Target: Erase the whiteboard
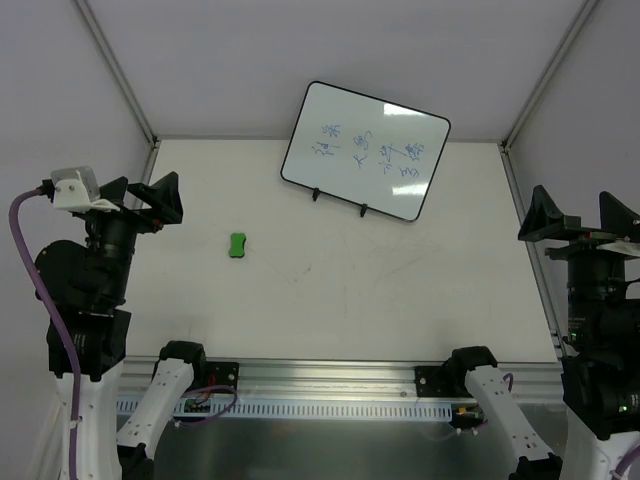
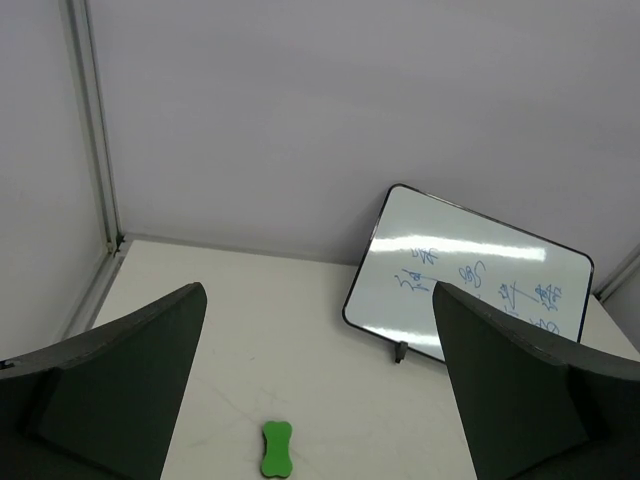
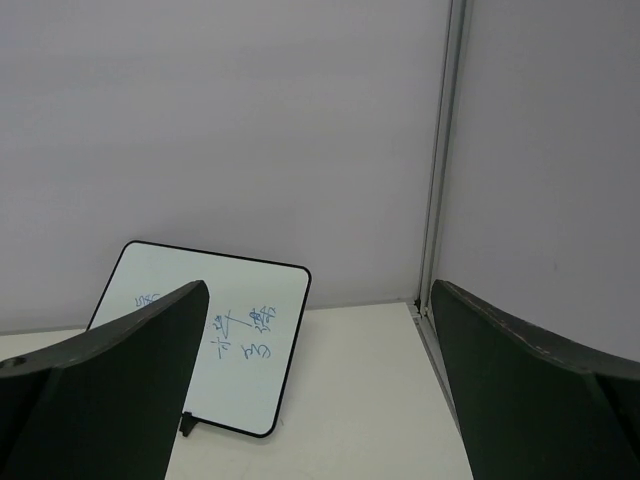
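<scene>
The whiteboard [image 1: 366,150] stands tilted on two small black feet at the back of the table, with blue handwriting on it. It also shows in the left wrist view [image 2: 470,280] and the right wrist view [image 3: 240,330]. A small green bone-shaped block [image 1: 238,245] lies flat on the table left of centre, and low in the left wrist view [image 2: 277,448]. My left gripper [image 1: 150,200] is open and empty at the far left, well apart from the block. My right gripper [image 1: 580,218] is open and empty at the far right.
Pale walls with metal corner posts [image 1: 120,70] enclose the white table [image 1: 350,290]. A metal rail [image 1: 330,385] runs along the near edge between the arm bases.
</scene>
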You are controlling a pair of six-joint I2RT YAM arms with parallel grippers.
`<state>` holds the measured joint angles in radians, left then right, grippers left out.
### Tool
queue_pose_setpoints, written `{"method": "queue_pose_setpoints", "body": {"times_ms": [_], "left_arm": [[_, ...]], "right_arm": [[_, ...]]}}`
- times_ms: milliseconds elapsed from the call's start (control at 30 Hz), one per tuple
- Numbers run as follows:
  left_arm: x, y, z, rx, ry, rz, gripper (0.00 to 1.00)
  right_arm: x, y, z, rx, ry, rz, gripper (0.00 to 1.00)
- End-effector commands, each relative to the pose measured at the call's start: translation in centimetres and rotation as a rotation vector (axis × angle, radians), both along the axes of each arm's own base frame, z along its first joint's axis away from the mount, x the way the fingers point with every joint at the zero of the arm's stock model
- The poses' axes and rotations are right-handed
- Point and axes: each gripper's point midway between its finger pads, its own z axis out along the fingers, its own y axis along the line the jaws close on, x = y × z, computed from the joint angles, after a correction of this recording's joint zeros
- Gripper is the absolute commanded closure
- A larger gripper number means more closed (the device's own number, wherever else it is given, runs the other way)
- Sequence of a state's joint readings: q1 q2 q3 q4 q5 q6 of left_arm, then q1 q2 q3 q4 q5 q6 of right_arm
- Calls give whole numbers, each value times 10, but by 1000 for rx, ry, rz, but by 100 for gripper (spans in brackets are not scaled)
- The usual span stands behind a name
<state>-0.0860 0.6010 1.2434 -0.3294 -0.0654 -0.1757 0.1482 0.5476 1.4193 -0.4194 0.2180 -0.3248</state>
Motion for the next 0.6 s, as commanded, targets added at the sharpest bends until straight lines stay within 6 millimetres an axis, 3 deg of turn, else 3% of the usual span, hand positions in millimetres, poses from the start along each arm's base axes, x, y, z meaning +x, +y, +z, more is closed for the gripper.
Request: {"method": "queue_pose_setpoints", "body": {"times_ms": [0,267,367,500,533,567], "left_arm": [[8,-2,-2,-28,-1,-5,1],[27,-1,-41,-36,95,14,1],[35,-5,-65,-55,154,-3,1],[42,-6,-93,-64,215,-1,1],[42,-5,-99,-65,224,7,1],[43,-5,-104,-72,235,10,1]], "right_arm": [[4,6,-2,45,-3,36,1],[43,29,-55,213,157,130,1],[69,36,-89,248,272,130,1],[103,51,-149,364,464,137,1],[117,60,-178,387,530,142,1],[123,63,-193,390,557,131,1]]}}
